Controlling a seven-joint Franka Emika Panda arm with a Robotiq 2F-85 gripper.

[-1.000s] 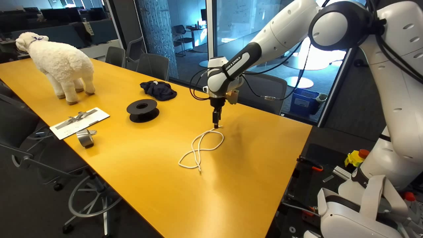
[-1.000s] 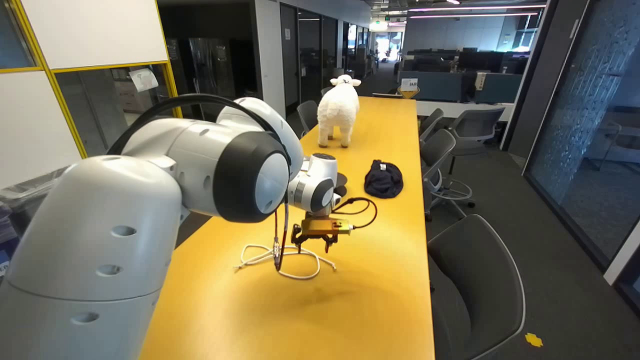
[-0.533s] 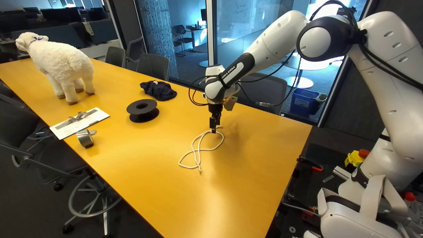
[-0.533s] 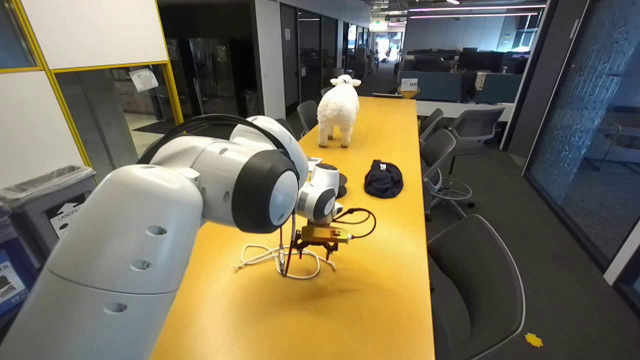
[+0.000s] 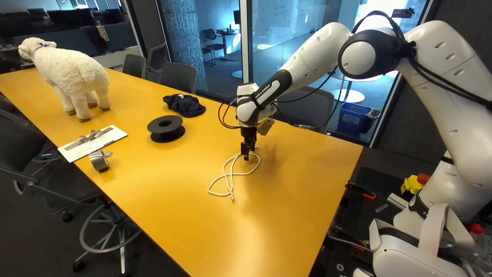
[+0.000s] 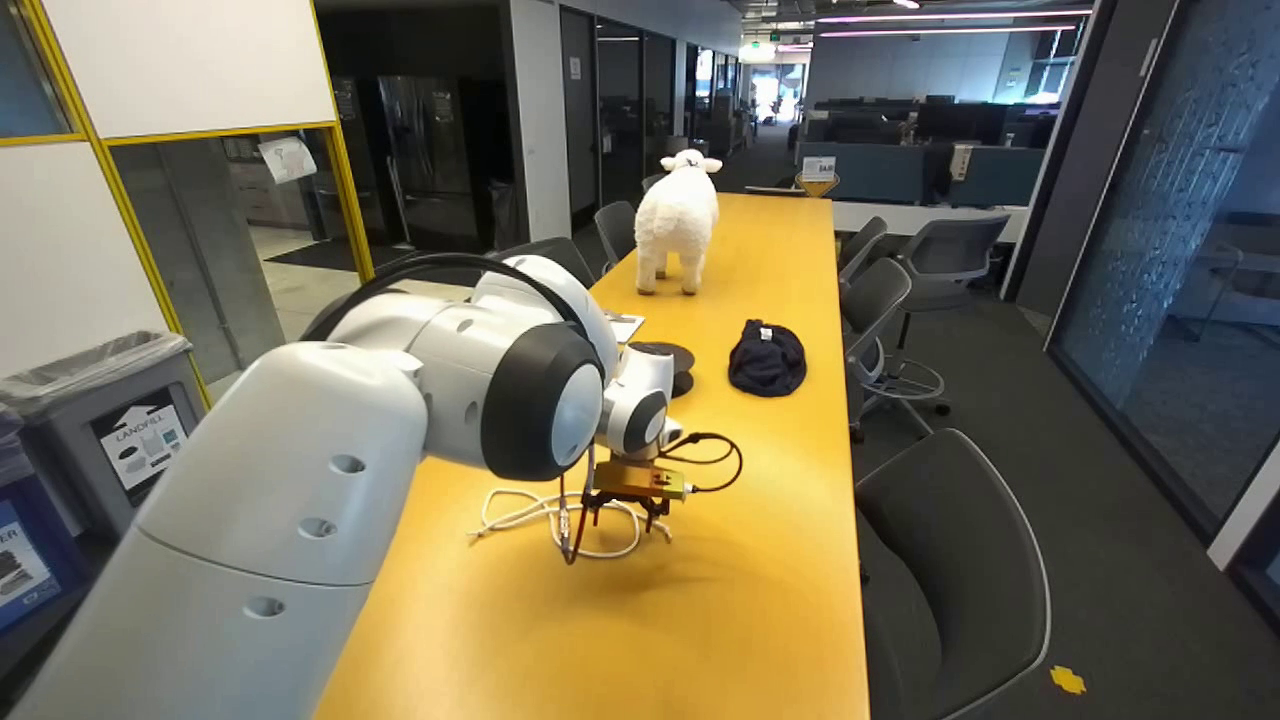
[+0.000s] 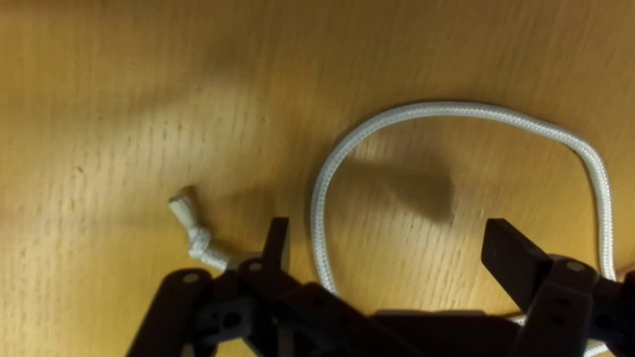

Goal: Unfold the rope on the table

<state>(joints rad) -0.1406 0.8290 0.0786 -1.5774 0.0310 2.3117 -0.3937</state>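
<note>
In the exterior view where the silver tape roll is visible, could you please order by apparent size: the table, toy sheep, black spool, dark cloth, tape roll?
1. Table
2. Toy sheep
3. Black spool and dark cloth: too alike to rank
4. Tape roll

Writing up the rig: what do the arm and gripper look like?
Rounded white arm with black joint bands, black cables and lettering ending "EMIKA". Black gripper: two blocky fingers, jointed linkages. Mounted above it: a gold-toned box.
</note>
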